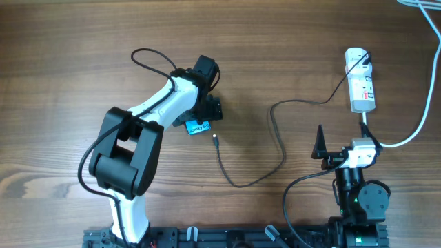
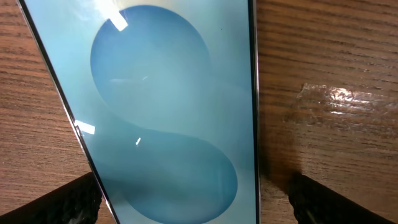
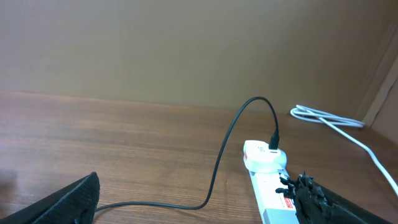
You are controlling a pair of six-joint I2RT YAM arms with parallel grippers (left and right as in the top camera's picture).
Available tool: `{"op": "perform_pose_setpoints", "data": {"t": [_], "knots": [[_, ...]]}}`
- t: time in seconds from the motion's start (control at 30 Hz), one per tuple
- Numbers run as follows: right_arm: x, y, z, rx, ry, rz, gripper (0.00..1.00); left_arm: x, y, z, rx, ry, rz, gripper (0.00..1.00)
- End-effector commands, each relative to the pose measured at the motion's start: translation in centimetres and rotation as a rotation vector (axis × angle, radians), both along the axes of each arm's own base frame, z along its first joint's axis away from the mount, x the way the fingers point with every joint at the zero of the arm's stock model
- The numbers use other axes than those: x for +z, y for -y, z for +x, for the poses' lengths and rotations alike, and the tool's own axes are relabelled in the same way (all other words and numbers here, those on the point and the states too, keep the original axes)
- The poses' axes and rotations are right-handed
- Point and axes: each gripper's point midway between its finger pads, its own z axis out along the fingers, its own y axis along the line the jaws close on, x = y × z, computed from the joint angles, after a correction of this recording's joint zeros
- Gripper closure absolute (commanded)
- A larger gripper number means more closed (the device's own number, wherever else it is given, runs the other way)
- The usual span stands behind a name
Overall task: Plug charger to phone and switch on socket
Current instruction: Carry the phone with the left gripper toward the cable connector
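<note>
The phone (image 1: 198, 127) lies on the table with its teal screen up, mostly hidden under my left gripper (image 1: 207, 114). In the left wrist view the phone (image 2: 168, 112) fills the middle of the frame. The left gripper (image 2: 193, 202) is open, with a finger on each side of the phone and a gap at the right finger. The charger cable (image 1: 279, 134) runs from its plug in the socket (image 1: 360, 81) and loops round to its connector (image 1: 215, 138), which lies just right of the phone. My right gripper (image 1: 343, 141) is open and empty below the socket (image 3: 273, 193). Its right finger (image 3: 323, 199) is beside the socket's near end.
A thick white cord (image 1: 420, 124) curves from the socket along the table's right side and also shows in the right wrist view (image 3: 329, 118). The charger cable (image 3: 217, 174) crosses the wooden table between the arms. A plain wall stands behind the table.
</note>
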Motion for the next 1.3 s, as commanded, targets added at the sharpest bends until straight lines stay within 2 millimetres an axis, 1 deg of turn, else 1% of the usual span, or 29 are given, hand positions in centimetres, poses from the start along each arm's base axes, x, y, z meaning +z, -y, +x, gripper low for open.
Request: {"op": "perform_pose_setpoints", "data": {"t": [0.0,0.07,0.13,0.23,0.33,0.47,0.53,0.6,0.67,0.8,0.83,0.93,1.0,1.1,1.17,1.27], "knots": [[0.2,0.2,0.0,-0.012,0.011,0.013,0.0,-4.9,-1.3,-5.5,0.007,-0.232,0.046,0.0],[0.2,0.2,0.0,-0.013,0.011,0.013,0.0,-5.0,-1.3,-5.2,0.007,-0.221,0.041,0.0],[0.2,0.2,0.0,-0.012,0.011,0.013,0.0,-5.2,-1.0,-4.1,0.02,-0.177,0.021,0.0],[0.2,0.2,0.0,-0.012,0.011,0.013,0.0,-5.3,-1.3,-2.6,0.08,-0.128,0.013,0.0],[0.2,0.2,0.0,-0.013,0.011,0.013,0.0,-5.3,-2.1,-1.7,0.134,-0.102,0.016,0.0],[0.2,0.2,0.0,-0.012,0.011,0.013,0.0,-5.3,-2.8,-1.5,0.154,-0.105,0.016,0.0],[0.2,0.2,0.0,-0.013,0.011,0.013,0.0,-5.3,-3.1,-1.9,0.159,-0.12,0.024,0.0],[0.2,0.2,0.0,-0.013,0.011,0.013,0.0,-5.3,-3.9,-2.0,0.198,-0.114,0.067,0.0],[0.2,0.2,0.0,-0.012,0.011,0.013,0.0,-5.2,-4.5,-1.2,0.207,-0.074,0.105,0.0],[0.2,0.2,0.0,-0.013,0.011,0.013,0.0,-5.3,-4.2,-0.1,0.207,-0.028,0.091,0.0],[0.2,0.2,0.0,-0.012,0.011,0.013,0.0,-5.3,-4.2,-0.1,0.208,-0.028,0.091,0.01],[0.2,0.2,0.0,-0.013,0.011,0.013,0.0,-5.3,-4.3,-0.4,0.207,-0.041,0.093,0.16],[0.2,0.2,0.0,-0.013,0.011,0.013,0.0,-5.3,-4.4,-0.8,0.206,-0.054,0.1,0.21],[0.2,0.2,0.0,-0.012,0.011,0.013,0.0,-5.2,-4.5,-1.1,0.206,-0.07,0.103,0.23],[0.2,0.2,0.0,-0.012,0.011,0.013,0.0,-5.2,-4.5,-1.6,0.206,-0.092,0.102,0.2],[0.2,0.2,0.0,-0.012,0.011,0.013,0.0,-5.3,-4.1,-1.6,0.206,-0.096,0.083,0.2]]}}
